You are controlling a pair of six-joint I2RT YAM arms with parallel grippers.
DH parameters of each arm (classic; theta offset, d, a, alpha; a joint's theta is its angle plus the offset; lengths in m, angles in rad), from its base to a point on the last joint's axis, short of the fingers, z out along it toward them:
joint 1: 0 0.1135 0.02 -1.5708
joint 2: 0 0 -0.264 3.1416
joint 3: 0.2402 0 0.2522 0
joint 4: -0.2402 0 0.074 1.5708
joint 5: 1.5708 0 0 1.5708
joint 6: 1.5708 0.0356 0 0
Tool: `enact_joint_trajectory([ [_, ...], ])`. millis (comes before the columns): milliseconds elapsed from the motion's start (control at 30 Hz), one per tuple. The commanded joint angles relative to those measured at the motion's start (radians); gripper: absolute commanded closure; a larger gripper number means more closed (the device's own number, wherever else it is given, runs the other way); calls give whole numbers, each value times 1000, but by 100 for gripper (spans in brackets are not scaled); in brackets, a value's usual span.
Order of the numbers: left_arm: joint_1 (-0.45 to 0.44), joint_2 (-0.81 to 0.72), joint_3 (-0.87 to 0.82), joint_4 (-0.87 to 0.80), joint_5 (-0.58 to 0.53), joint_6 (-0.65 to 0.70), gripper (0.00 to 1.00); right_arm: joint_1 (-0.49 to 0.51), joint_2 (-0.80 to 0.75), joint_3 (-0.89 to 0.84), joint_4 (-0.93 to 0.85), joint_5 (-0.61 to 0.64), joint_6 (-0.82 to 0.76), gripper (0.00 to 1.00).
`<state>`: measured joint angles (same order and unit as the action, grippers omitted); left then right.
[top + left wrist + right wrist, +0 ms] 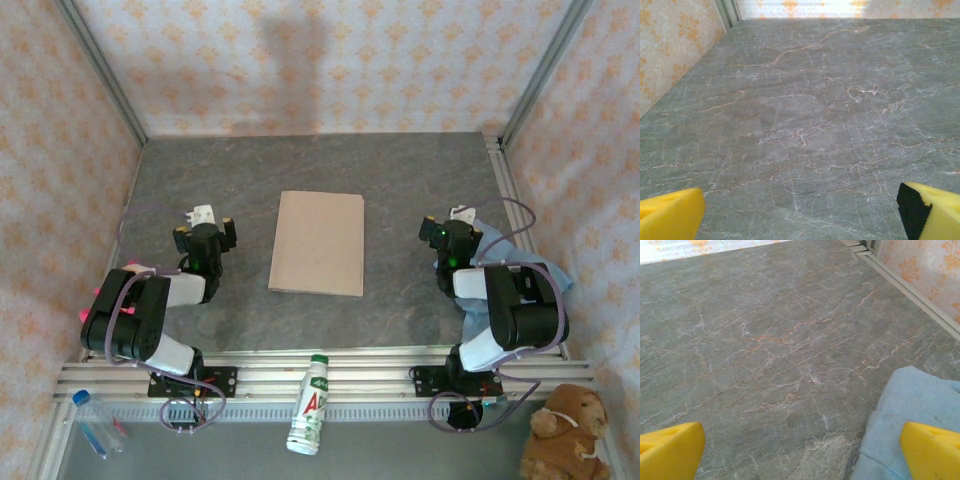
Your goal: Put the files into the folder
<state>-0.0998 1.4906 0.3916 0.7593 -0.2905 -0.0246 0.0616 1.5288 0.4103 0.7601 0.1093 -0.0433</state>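
The tan-brown folder [318, 243] lies flat and closed in the middle of the grey marble table [400, 180]. No files show; they are hidden or out of view. My left gripper [206, 226] rests left of the folder, well apart from it. In the left wrist view its yellow fingers [671, 216] stand wide open over bare marble, gripper [805, 215]. My right gripper [452, 228] rests right of the folder, also apart from it. In the right wrist view, gripper [805, 452], its fingers [930, 447] are open with nothing between them.
A light blue cloth [910, 415] lies under the right arm by the right edge, cloth [555, 272]. On the front rail lie a white bottle [311, 405], a small clear bottle [92, 420] at left and a brown teddy bear [567, 432] at right. Patterned walls enclose the table.
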Motion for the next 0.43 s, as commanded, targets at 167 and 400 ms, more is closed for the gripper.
enact_joint_trajectory([
  [167, 13, 5, 18, 14, 2, 5, 0, -8, -2, 2, 37, -11, -12, 0],
  [400, 12, 5, 18, 15, 1, 5, 0, -11, -3, 3, 35, -18, -11, 0],
])
